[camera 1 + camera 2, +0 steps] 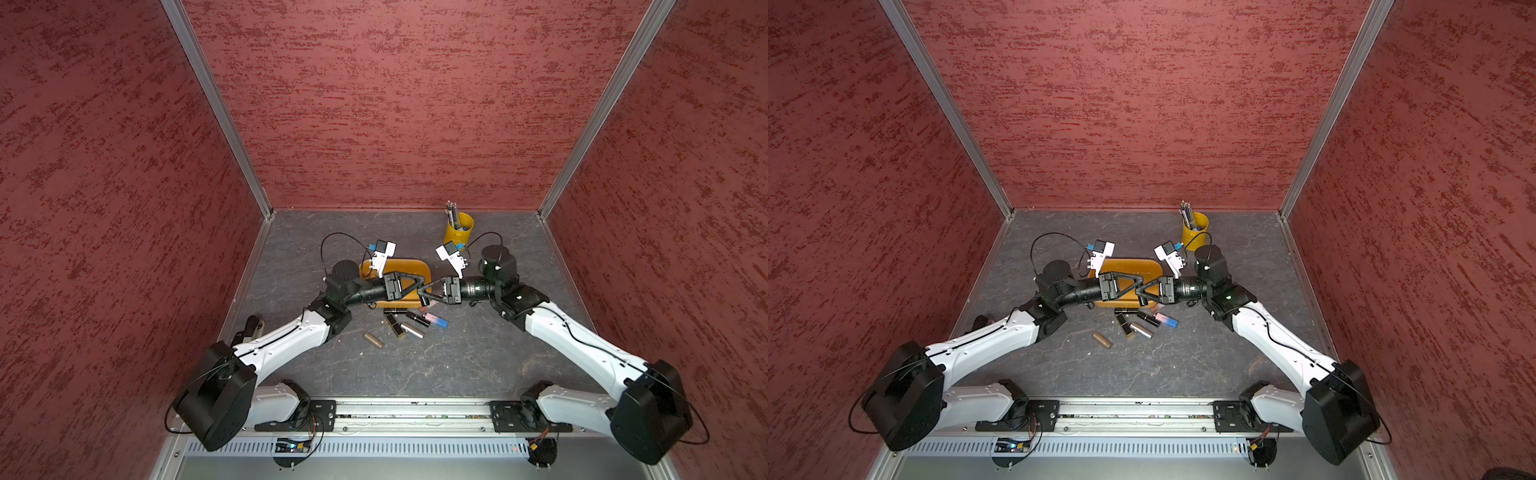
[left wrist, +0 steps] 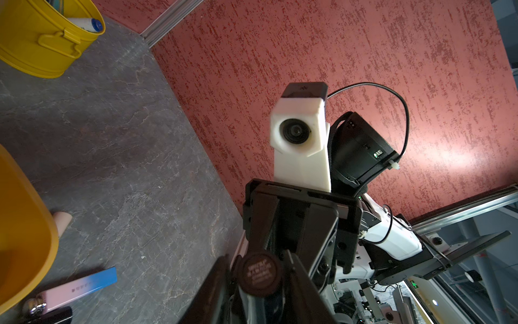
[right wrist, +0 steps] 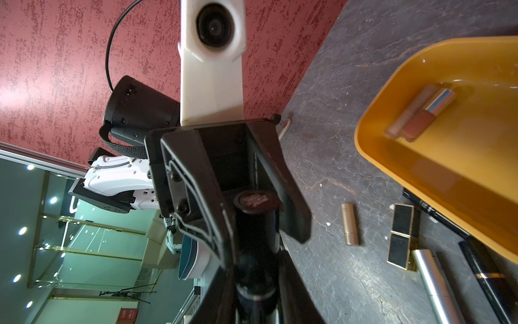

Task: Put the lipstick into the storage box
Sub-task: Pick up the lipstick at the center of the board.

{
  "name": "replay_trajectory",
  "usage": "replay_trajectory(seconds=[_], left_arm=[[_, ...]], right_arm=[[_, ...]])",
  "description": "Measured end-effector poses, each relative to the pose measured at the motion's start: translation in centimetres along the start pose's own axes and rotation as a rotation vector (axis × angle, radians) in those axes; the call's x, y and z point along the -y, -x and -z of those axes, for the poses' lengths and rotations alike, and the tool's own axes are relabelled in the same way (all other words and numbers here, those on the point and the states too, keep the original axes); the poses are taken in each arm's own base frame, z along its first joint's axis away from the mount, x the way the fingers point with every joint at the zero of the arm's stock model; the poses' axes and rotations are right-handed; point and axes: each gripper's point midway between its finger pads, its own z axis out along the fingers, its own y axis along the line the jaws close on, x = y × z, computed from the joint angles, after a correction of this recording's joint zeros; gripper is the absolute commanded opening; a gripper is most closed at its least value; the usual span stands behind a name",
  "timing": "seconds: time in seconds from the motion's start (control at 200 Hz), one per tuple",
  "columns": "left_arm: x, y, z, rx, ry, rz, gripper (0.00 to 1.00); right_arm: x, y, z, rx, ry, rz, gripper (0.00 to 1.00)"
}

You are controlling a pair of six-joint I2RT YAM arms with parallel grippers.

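Observation:
A dark lipstick (image 2: 259, 273) with a round brown end cap (image 3: 256, 202) lies level in the air, held by my right gripper. My left gripper (image 1: 424, 286) and right gripper (image 1: 420, 296) meet tip to tip on it, their fingers crossing, the right one shut on it, the left one still closing. In both top views the fingers hide the tube. The meeting point hangs above the front right edge of the orange-yellow storage box (image 1: 409, 266). In the right wrist view, two lipsticks (image 3: 420, 112) lie side by side inside the box (image 3: 420, 162).
Several loose lipsticks lie on the grey table in front of the box: a gold one (image 1: 373, 339), a black-and-gold square one (image 1: 395, 325), a silver one (image 1: 411, 330) and a pink-and-blue one (image 1: 436, 320). A yellow pen cup (image 1: 458, 228) stands at the back right.

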Motion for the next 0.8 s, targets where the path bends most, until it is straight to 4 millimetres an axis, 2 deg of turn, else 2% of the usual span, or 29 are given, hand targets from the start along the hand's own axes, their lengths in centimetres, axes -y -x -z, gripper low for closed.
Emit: replay_trajectory(seconds=[0.235,0.281,0.361,0.471,0.656,0.796], left_arm=[[0.0,-0.1,0.0,-0.004,-0.001,0.014,0.21],[0.0,-0.1,0.0,-0.005,0.000,0.015,0.20],[-0.1,-0.1,0.0,-0.006,0.003,0.015,0.20],[-0.4,-0.3,0.0,-0.012,0.015,0.019,0.20],[-2.6,-0.3,0.9,-0.016,0.115,0.050,0.20],[-4.6,1.7,2.4,0.002,0.295,0.043,0.21]], right_arm=[[0.2,-0.1,-0.1,-0.004,-0.002,0.003,0.23],[0.2,-0.1,-0.1,-0.004,-0.002,0.003,0.29],[0.2,-0.1,-0.2,-0.005,-0.003,0.001,0.48],[0.3,-0.2,-0.2,-0.006,-0.004,0.002,0.60],[1.0,-0.5,-0.1,-0.014,-0.037,0.002,0.65],[2.1,-1.0,0.1,-0.014,-0.101,0.000,0.66]])
